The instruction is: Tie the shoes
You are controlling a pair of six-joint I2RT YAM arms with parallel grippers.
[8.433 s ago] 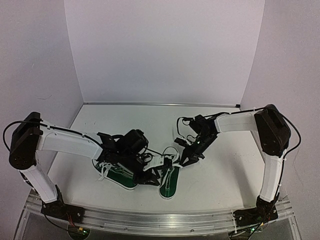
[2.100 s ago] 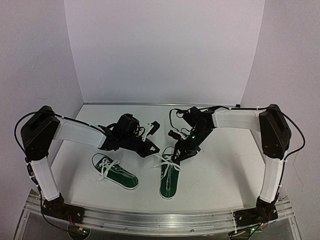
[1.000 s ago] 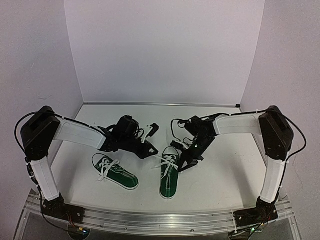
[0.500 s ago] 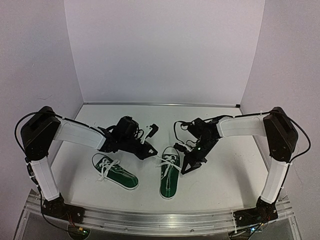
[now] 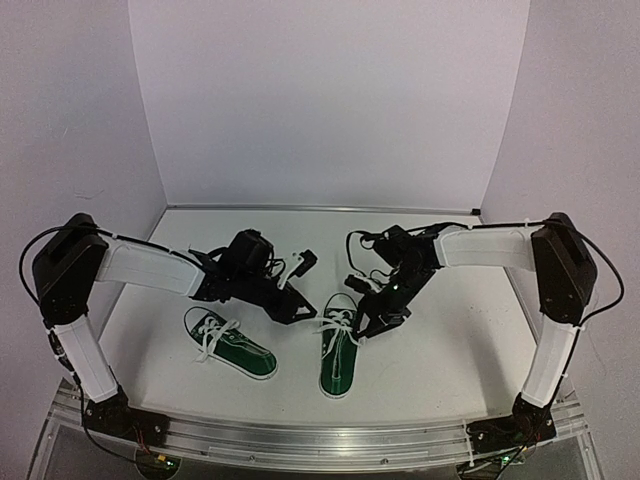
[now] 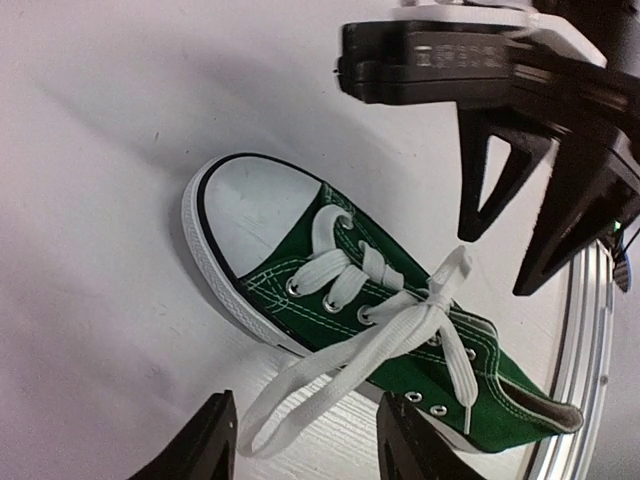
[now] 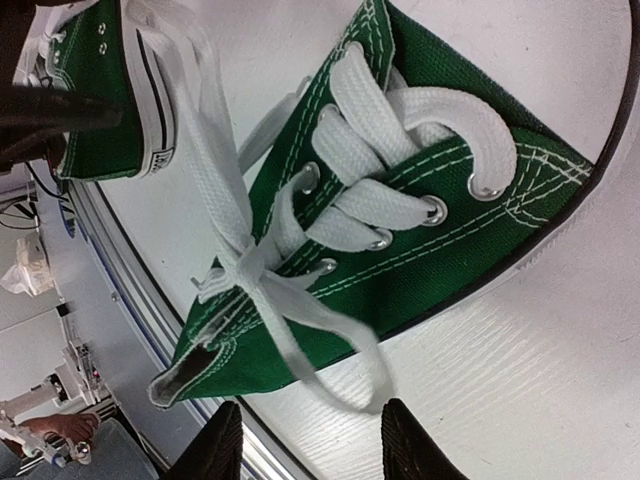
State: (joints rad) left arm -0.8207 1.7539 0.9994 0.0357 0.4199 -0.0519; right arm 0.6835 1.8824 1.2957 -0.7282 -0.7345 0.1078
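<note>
Left gripper spread, empty, right gripper spread, empty, flanking green shoe, second shoe nearby

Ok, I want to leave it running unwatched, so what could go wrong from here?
1. The knot on the shoe looks loose, and a lace loop lies by the fingers of the open left gripper; lifting away could snag it and pull the knot apart.
2. The right gripper, also open, hangs close over the same laces, near the left one; the two could bump.
</note>
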